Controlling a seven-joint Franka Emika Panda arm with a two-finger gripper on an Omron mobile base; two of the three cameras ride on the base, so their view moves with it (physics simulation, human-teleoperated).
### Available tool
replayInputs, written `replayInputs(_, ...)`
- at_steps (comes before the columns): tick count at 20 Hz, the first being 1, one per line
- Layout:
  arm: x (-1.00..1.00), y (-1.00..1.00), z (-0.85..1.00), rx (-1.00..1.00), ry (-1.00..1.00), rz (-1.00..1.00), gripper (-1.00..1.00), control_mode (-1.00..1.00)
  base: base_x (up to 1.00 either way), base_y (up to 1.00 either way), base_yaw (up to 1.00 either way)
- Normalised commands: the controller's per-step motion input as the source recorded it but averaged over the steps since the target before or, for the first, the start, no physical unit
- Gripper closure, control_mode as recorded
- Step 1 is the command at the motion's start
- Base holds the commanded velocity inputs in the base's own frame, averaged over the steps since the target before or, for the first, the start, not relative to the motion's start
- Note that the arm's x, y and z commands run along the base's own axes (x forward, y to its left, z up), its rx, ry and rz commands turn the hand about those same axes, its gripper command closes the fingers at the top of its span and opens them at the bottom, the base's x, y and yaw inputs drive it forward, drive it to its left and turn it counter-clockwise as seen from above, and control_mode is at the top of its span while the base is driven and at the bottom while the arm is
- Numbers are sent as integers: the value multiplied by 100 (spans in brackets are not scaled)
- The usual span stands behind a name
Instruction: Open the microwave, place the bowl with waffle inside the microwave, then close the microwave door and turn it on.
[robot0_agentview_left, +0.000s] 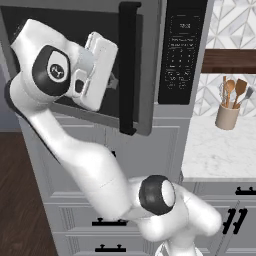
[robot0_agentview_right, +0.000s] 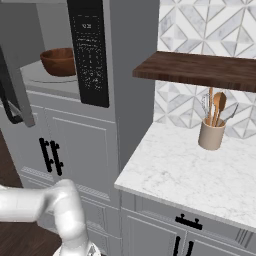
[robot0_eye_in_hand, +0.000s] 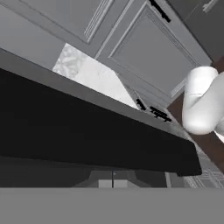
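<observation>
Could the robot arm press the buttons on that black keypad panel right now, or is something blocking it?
Probably yes. The keypad panel faces out uncovered, beside the partly open microwave door. The shut end effector sits at the door's window, so it would have to swing round the door's edge first.

Bowl (robot0_agentview_right: 59, 61) inside microwave (robot0_agentview_right: 100, 30) (door (robot0_agentview_left: 131, 70) ajar).

microwave (robot0_agentview_right: 75, 55): one | microwave door (robot0_agentview_left: 75, 65): one, with one black bar handle (robot0_agentview_left: 129, 67) | keypad panel (robot0_agentview_left: 181, 50): one | bowl (robot0_agentview_right: 59, 61): one | turntable (robot0_agentview_right: 47, 76): one | utensil crock (robot0_agentview_right: 210, 134): one | wooden shelf (robot0_agentview_right: 200, 70): one | marble counter (robot0_agentview_right: 190, 175): one
</observation>
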Motion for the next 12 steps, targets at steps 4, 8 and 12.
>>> replayInputs(4,99,-74,28,17,26,34,100,-100,0,0,0)
replayInputs(8,100,-47,12,5,33,35,100,-100,0,0,0)
replayInputs(12,100,-38,0,0,19,43,100,-100,0,0,0)
